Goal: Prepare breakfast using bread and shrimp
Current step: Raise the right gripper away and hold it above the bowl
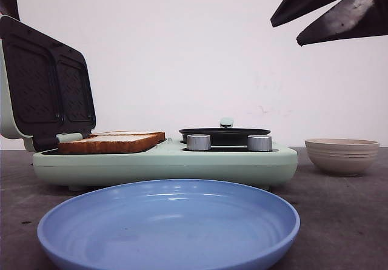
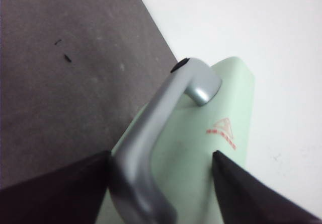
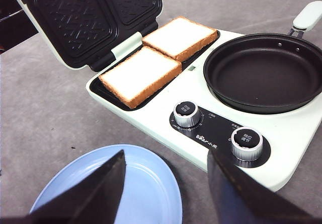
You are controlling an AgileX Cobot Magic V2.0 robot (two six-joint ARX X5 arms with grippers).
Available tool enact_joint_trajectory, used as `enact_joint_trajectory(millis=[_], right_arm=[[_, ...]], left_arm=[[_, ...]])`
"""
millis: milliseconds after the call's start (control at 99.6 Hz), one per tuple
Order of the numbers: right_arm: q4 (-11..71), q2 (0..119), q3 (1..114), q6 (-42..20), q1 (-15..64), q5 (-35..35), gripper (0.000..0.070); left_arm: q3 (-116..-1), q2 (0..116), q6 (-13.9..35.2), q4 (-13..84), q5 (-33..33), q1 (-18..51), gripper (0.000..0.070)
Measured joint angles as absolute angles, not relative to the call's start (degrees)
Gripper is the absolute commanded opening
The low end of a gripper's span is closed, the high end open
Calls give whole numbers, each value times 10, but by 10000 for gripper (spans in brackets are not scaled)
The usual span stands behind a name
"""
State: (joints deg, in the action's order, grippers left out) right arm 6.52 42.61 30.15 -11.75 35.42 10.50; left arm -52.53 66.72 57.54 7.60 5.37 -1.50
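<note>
Two slices of bread (image 3: 158, 58) lie side by side in the sandwich maker's (image 3: 166, 116) open tray, flat and square. The lid (image 3: 85, 17) stands raised to the left of them, its silver handle (image 2: 151, 133) sitting between the spread fingers of the left end effector (image 2: 161, 171), not clamped. The right end effector (image 3: 166, 183) hovers, spread and empty, above the blue plate (image 3: 146, 183), bread ahead of it beyond the rim.

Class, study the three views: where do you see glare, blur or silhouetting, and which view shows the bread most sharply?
Front view: soft sheen on the blue plate; the right claw is a dark, blurred silhouette against the white wall. Left wrist view: close and soft, with a highlight on the lid's silver handle. Right wrist view: sharpest, evenly lit bread; small glints on the knobs.
</note>
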Motion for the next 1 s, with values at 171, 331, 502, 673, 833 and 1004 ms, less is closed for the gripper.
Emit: enact_joint_trajectory(millis=[171,331,502,673,833,1004], right_arm=[[65,426,302,-117,354,105,302],[66,426,302,-117,354,105,302],[66,426,302,-117,354,105,302],[66,426,302,-117,354,105,302],[66,426,302,-117,354,105,302],[66,426,302,-117,354,105,301]], left_arm=[[-525,675,581,73,51,-17,126],[-526,677,594,77,53,-16,3],[-526,677,595,77,53,-17,3],[-526,677,595,77,53,-17,3],[-526,677,592,75,58,-17,3],[-526,677,585,66,64,-8,3]])
